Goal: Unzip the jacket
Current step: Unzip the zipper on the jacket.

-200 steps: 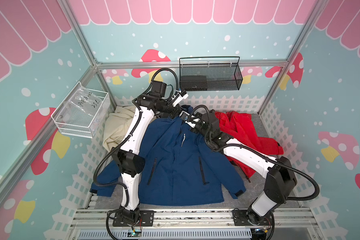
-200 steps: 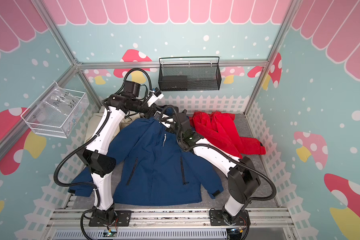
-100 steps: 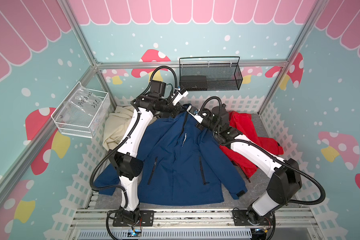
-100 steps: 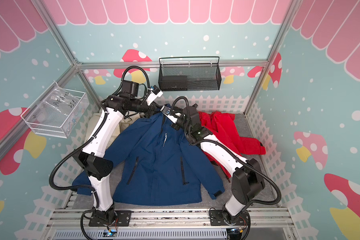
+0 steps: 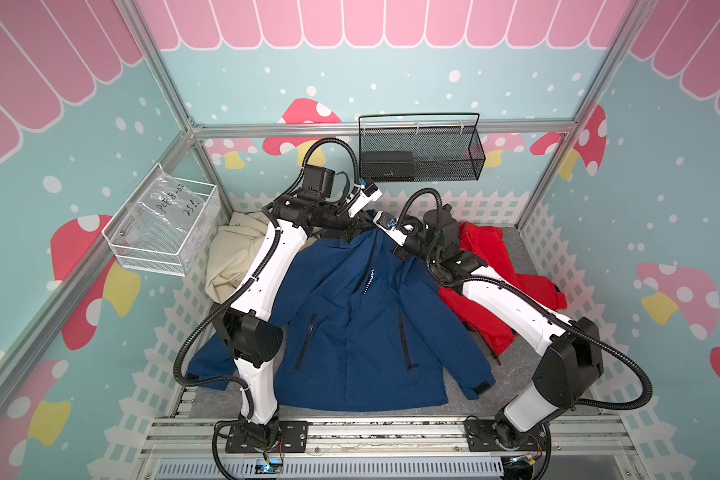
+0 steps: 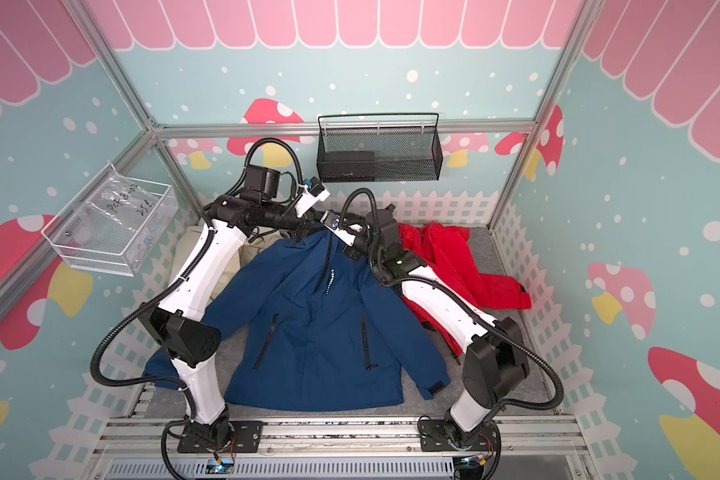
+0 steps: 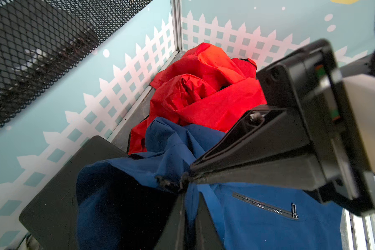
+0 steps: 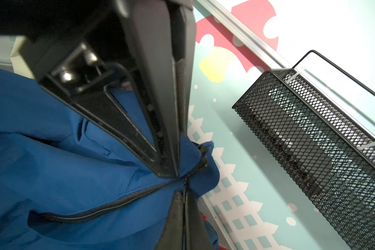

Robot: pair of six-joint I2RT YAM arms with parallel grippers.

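Tools: left gripper (image 7: 183, 192) pinches the collar (image 8: 201, 164) of the blue jacket (image 5: 350, 332), jaws nearly together; right gripper (image 8: 183, 191), just beside it, is clamped on the same collar | Fastening: the zipper (image 8: 108, 207) running down from them looks closed | Jacket body: spread flat below both grippers | Progress: unzipping seems barely begun.

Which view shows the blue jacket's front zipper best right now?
Right wrist view: the zipper runs sharp and close, teeth visible, up to the right gripper. Both top views show only a thin dark line down the blue jacket. Left wrist view catches just its bunched top end.
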